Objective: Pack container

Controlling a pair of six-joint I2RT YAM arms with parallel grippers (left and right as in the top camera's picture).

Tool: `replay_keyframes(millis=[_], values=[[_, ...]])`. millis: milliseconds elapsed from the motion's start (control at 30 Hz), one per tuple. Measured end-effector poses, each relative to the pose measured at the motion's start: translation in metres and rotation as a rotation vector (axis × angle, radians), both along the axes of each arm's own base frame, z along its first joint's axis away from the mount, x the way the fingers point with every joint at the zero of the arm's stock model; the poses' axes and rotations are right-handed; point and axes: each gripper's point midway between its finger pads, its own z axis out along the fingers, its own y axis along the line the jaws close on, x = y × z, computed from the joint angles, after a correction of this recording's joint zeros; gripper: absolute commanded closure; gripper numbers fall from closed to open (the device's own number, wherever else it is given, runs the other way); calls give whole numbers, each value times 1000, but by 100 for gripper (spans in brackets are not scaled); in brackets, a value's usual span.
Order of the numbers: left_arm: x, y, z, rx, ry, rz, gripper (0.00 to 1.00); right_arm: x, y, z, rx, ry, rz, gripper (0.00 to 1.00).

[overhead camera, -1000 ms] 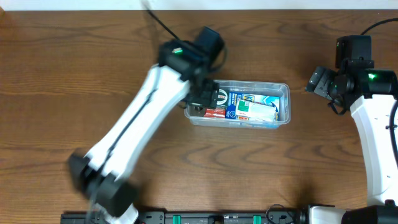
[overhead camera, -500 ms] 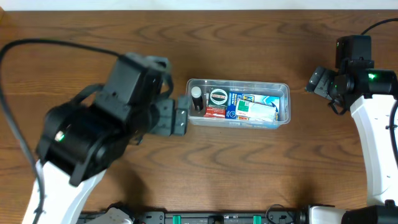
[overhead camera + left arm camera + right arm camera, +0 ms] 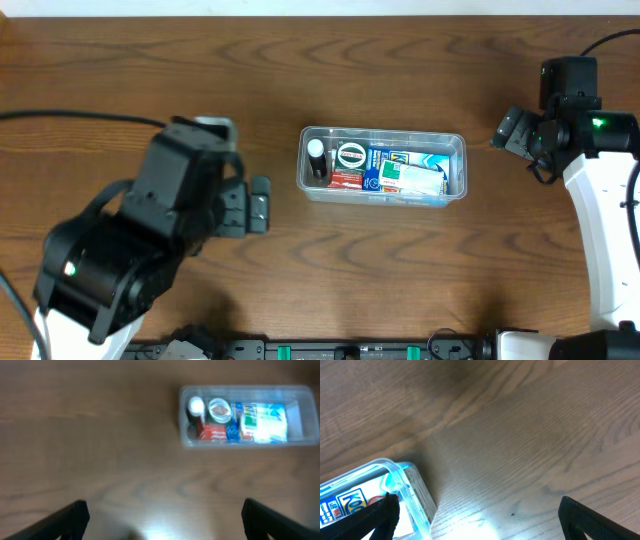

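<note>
The clear plastic container (image 3: 455,145) sits on the wooden table at centre. It holds a small black bottle with a white cap (image 3: 316,160), a round tin (image 3: 351,156), a red packet (image 3: 343,180) and blue and green printed packets (image 3: 405,173). It also shows in the left wrist view (image 3: 301,410) and its corner in the right wrist view (image 3: 400,477). My left gripper (image 3: 259,203) is open and empty, to the left of the container and apart from it. My right gripper (image 3: 510,130) is open and empty, to the right of the container.
The wooden table (image 3: 400,270) surrounds the container. The left arm's large body (image 3: 130,260) covers the lower left of the table. The right arm (image 3: 600,220) runs down the right edge. A black cable (image 3: 80,117) crosses the left side.
My left gripper has drawn back from the container's left end to the left and toward the front, leaving the small bottle standing inside. The right arm has not moved.
</note>
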Motion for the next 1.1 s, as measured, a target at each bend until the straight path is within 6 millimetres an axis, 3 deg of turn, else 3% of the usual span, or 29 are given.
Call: replay_keyframes(millis=[167, 467, 767, 1100], values=[[6, 42, -11, -59, -179, 178, 2, 0, 0, 0, 0, 0, 0, 1], [-17, 97, -48, -101, -424, 399, 2, 0, 0, 0, 0, -1, 0, 1], [-19, 115, -68, -156, -713, 479, 2, 0, 0, 0, 0, 0, 0, 1], [6, 119, -97, -211, -911, 464, 2, 0, 0, 0, 0, 0, 0, 1]])
